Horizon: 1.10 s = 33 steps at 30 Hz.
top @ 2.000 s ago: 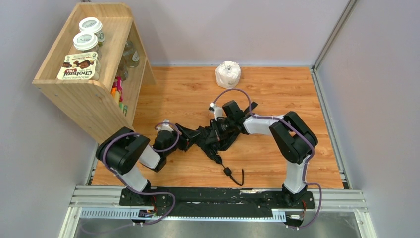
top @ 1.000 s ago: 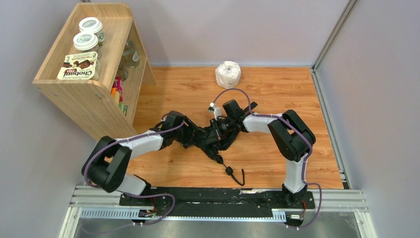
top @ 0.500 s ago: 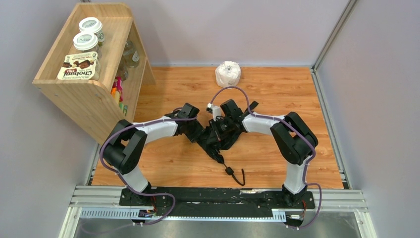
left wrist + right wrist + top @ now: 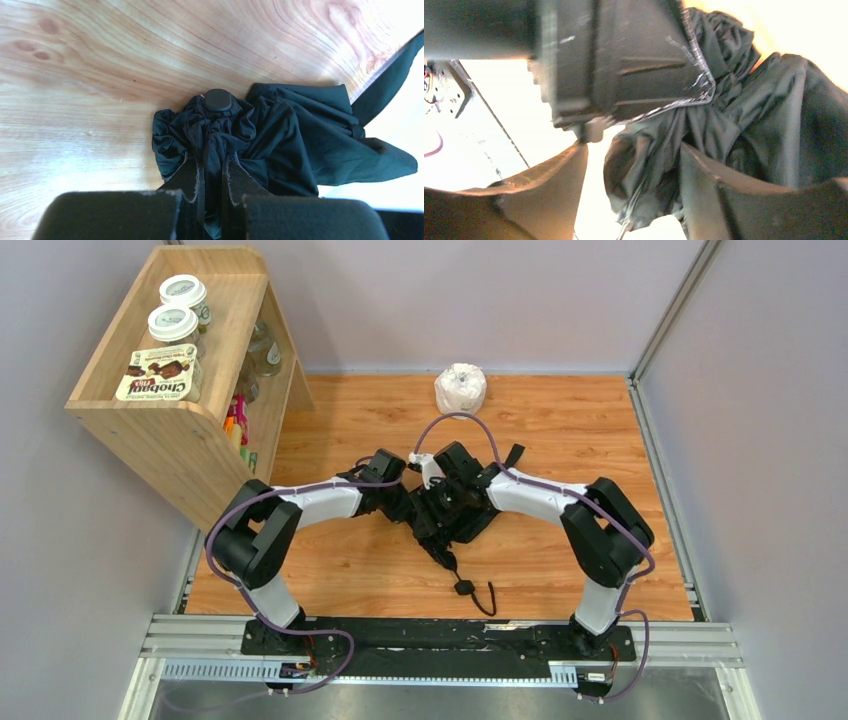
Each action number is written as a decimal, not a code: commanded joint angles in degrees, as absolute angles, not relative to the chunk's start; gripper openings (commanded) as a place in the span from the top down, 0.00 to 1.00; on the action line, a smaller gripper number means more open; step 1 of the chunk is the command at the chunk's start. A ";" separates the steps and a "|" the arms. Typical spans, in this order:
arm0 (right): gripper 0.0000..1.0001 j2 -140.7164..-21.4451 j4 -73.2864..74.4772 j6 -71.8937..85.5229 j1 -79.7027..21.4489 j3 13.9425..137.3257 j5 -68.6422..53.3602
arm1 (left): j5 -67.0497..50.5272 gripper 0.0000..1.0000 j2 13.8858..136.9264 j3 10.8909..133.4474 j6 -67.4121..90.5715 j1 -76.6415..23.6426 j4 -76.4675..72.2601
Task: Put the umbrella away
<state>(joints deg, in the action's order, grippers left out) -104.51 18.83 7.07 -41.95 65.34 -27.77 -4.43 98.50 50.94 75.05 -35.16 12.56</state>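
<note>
The umbrella lies as a crumpled black bundle in the middle of the wooden floor. Its thin shaft runs toward the front rail to a small handle knob and a wrist strap. My left gripper comes in from the left. In the left wrist view it is shut on a fold of the umbrella's fabric, just below the round tip cap. My right gripper sits on the bundle from the right. Its jaws stand open with loose fabric hanging between them.
A wooden shelf stands at the far left with yoghurt cups on top and jars inside. A white paper roll sits at the back wall. Grey walls close in both sides, and a metal rail runs along the front.
My left arm shifted a little at the umbrella and shut on its fabric. My right gripper, shut on the bundle before, has opened its jaws.
</note>
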 commanded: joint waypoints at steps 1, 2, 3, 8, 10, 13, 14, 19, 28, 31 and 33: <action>0.21 -94.07 27.60 5.45 -45.08 66.10 -14.88 | 1.59 1.00 104.24 43.60 75.31 -35.95 22.85; 0.16 -91.78 26.73 5.62 -46.65 65.05 -11.11 | 0.80 1.00 103.98 43.51 75.93 -35.95 23.37; 0.09 -88.80 24.54 5.80 -48.85 62.69 -6.64 | 0.44 1.00 103.63 43.42 76.81 -35.95 24.42; 0.00 -81.04 9.16 4.84 -59.66 49.06 18.51 | -0.79 1.00 101.96 43.07 78.84 -35.95 26.37; 0.00 -80.95 3.46 2.74 -62.91 45.81 25.89 | -1.49 1.00 101.43 43.07 79.54 -35.95 27.24; 0.00 -83.57 -3.58 -2.17 -67.14 45.09 30.93 | -3.07 1.00 101.25 43.50 79.98 -35.95 27.60; 0.00 -85.24 -4.47 -3.33 -68.28 45.78 32.68 | -3.34 1.00 101.08 43.59 80.07 -35.95 27.68; 0.04 -94.55 -8.68 -8.61 -68.82 49.83 37.79 | -2.99 1.00 100.37 43.59 80.51 -35.95 28.13; 0.50 -103.27 -3.34 8.94 -66.89 47.83 38.86 | -3.52 1.00 99.06 43.68 80.33 -35.95 27.95; 0.71 -104.67 -1.94 14.57 -65.57 44.92 33.69 | -3.69 1.00 98.18 43.07 80.42 -35.95 26.90; 0.83 -105.64 -0.36 17.82 -63.99 43.86 29.98 | -3.96 1.00 97.39 42.72 80.33 -35.95 25.85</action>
<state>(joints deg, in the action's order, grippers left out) -102.17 -6.11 5.82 -67.75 48.36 37.56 -6.48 95.24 47.64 80.88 -35.24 9.96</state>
